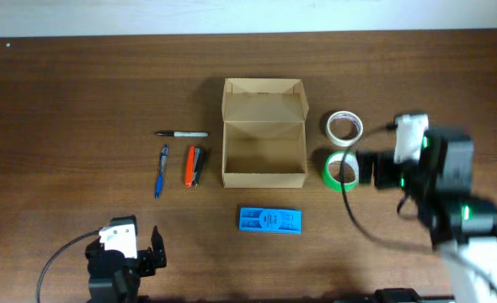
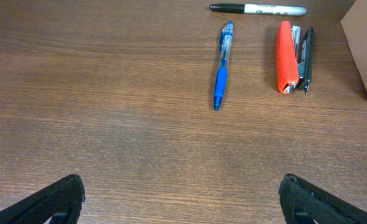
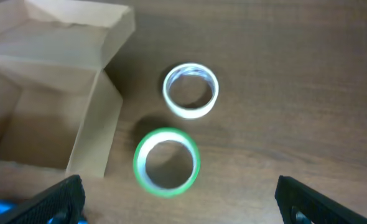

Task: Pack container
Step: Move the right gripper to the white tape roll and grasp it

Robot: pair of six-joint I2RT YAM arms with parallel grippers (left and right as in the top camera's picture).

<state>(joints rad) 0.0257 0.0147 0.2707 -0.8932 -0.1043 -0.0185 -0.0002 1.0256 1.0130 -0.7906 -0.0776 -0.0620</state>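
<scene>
- Up on the overhead cam, the plain tan cardboard box with the hinged flap sits mid-table with its lid flipped back and nothing inside. Left of it are a black marker, a blue click pen and an orange stapler. A flat blue plastic case lies in front, and a white tape roll and a green tape roll sit just right of the box.
- Left wrist cam: the left gripper is spread wide and holding nothing, well short of the pen and stapler. Only a corner of the box shows at the right edge.
- Right wrist cam: the right gripper is spread wide too and empty. It hangs above the green roll, with the box wall just beside that. My guess is the green roll goes in first. To do it cleanly I'd drop straight down with one finger through the hole and one outside the ring. Then I'd pinch the band and lift above the wall before swinging over, so I don't clip the side flap.
</scene>
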